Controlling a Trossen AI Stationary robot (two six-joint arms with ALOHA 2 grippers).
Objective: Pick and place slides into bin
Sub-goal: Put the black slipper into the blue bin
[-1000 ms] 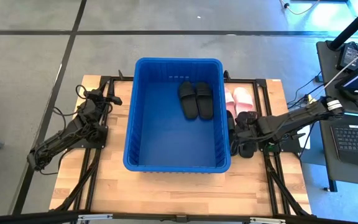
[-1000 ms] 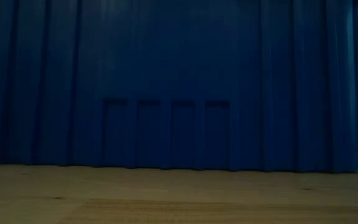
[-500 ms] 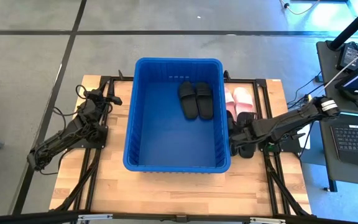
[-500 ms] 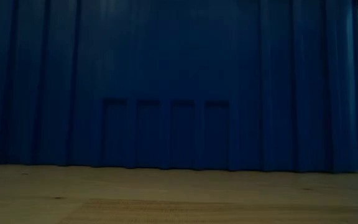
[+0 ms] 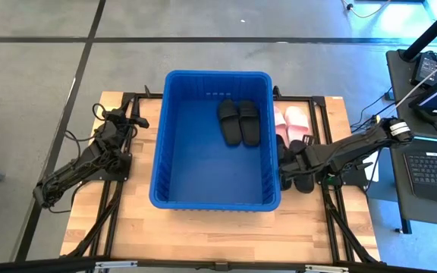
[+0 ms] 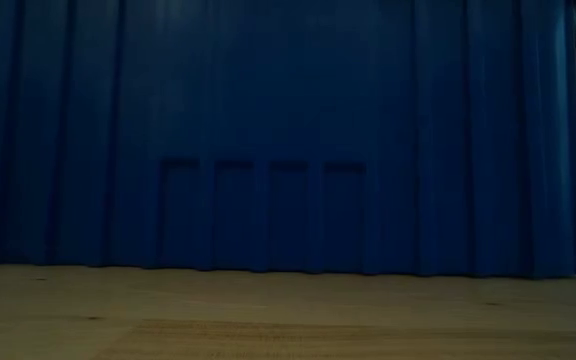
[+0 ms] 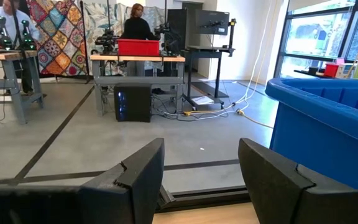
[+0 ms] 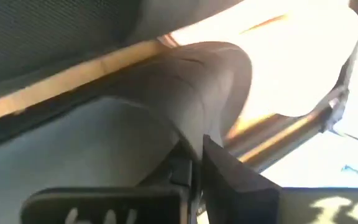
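The blue bin (image 5: 217, 74) stands mid-table, and its ribbed wall (image 6: 268, 130) fills the low view. Two black slides (image 5: 239, 121) lie side by side on its floor at the far right. On the table right of the bin lie two pale pink slides (image 5: 290, 121), with black slides (image 5: 303, 182) nearer than them. My right gripper (image 5: 285, 163) is low beside the bin's right wall, shut on one black slide. My left gripper (image 5: 120, 120) waits open at the table's left, off the bin. My right gripper pinches the edge of the black slide's arched strap (image 8: 188, 140) between its two fingers (image 8: 229, 180), which are nearly together. The arm reaches in low from the table's right. Whether the slide is off the table does not show.
A black metal frame (image 5: 332, 189) runs along the table's right side under my right arm. A desk with a laptop (image 5: 435, 167) stands beyond the right edge. Bare wood (image 5: 203, 227) lies between the bin and the near edge.
My right gripper has moved a little toward the bin and the near edge, dropped among the black slides and shut on one. The bin has shifted slightly toward the table's left.
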